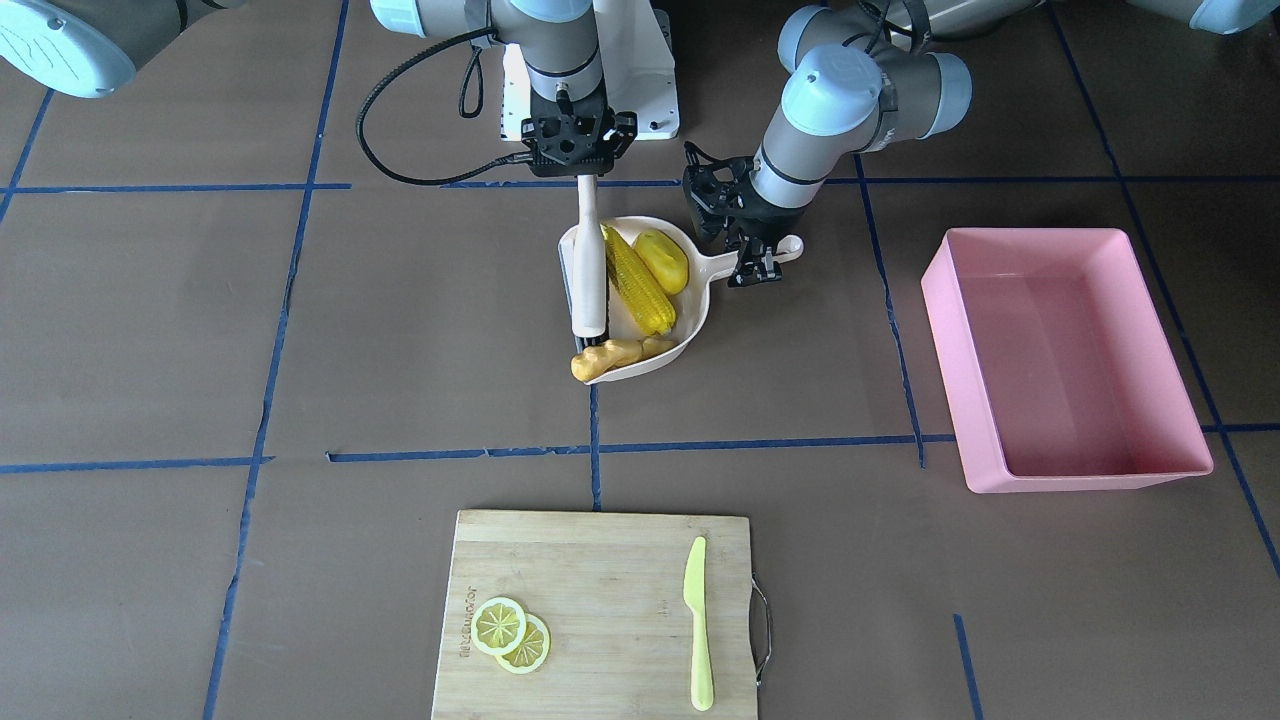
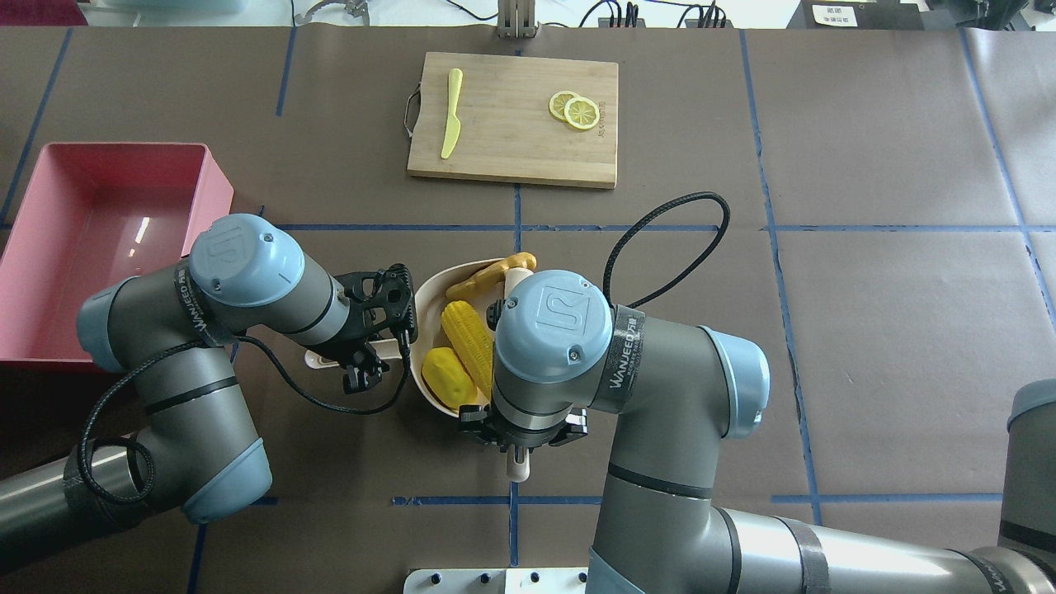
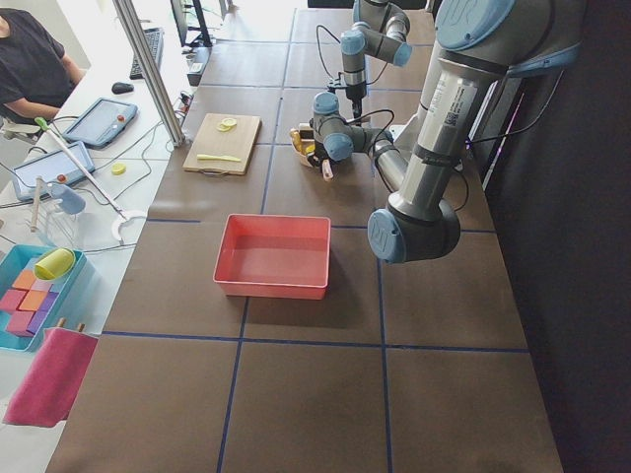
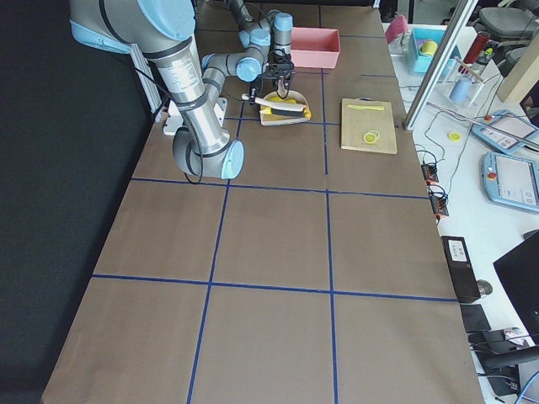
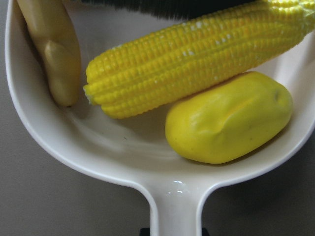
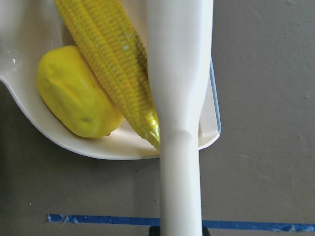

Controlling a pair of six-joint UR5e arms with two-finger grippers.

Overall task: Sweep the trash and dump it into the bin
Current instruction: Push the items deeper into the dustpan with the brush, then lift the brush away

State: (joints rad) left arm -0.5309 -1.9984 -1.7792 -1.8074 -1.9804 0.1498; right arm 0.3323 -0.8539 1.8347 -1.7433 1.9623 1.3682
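Pinching the dustpan handle (image 1: 722, 263), the left pincer (image 1: 757, 262) steadied it. The right pincer (image 1: 585, 160) clamped the brush (image 1: 590, 270), penning trash (image 1: 638, 282) inside

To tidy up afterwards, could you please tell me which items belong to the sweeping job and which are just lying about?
Part of the job: corn cob, potato, ginger root, dustpan, brush, pink bin.
Lying about: cutting board, lemon slices, green knife.

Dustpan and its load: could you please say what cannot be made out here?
Ginger: left wrist view, cut off by the top edge.
Brush bristles: overhead view, under the right arm.
Corn tip: right wrist view, behind the brush handle.
Dustpan load: side views, too small.
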